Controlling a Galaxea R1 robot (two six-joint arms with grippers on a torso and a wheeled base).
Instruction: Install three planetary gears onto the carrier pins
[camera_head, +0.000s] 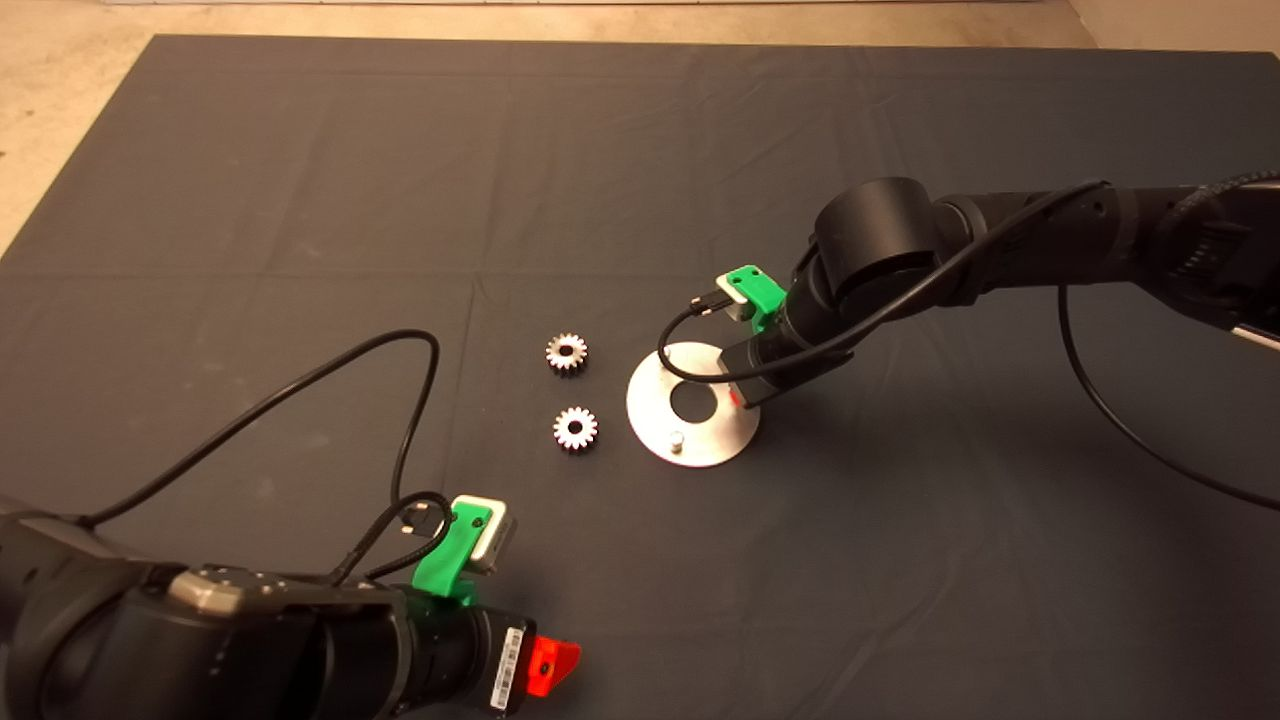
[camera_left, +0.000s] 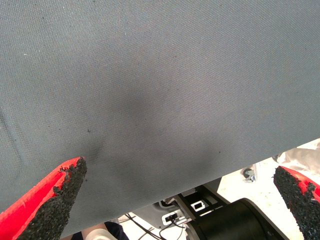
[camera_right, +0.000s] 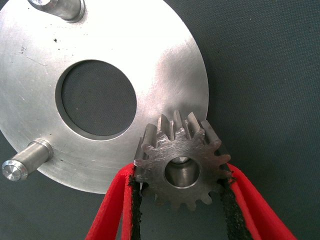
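The right end effector pinches 1 small silvery metal spur gear between its 2 red fingers, the black pads pressed against the teeth on either side. In the right wrist view the gear sits at the rim of the flat round silver disc, and a metal end shows inside its bore, though whether it is fully seated on a pin cannot be told. 2 short silvery upright studs stand bare on the disc, on either side of its large central hole. From above, the right arm reaches in over the far right side of the disc, hiding the held gear. 2 more matching spur gears lie flat on the dark mat covering the surface, just left of the disc, 1 nearer the robot than the other, apart from each other and from the disc. The left end effector waits at the lower left, fingers spread wide over bare mat.
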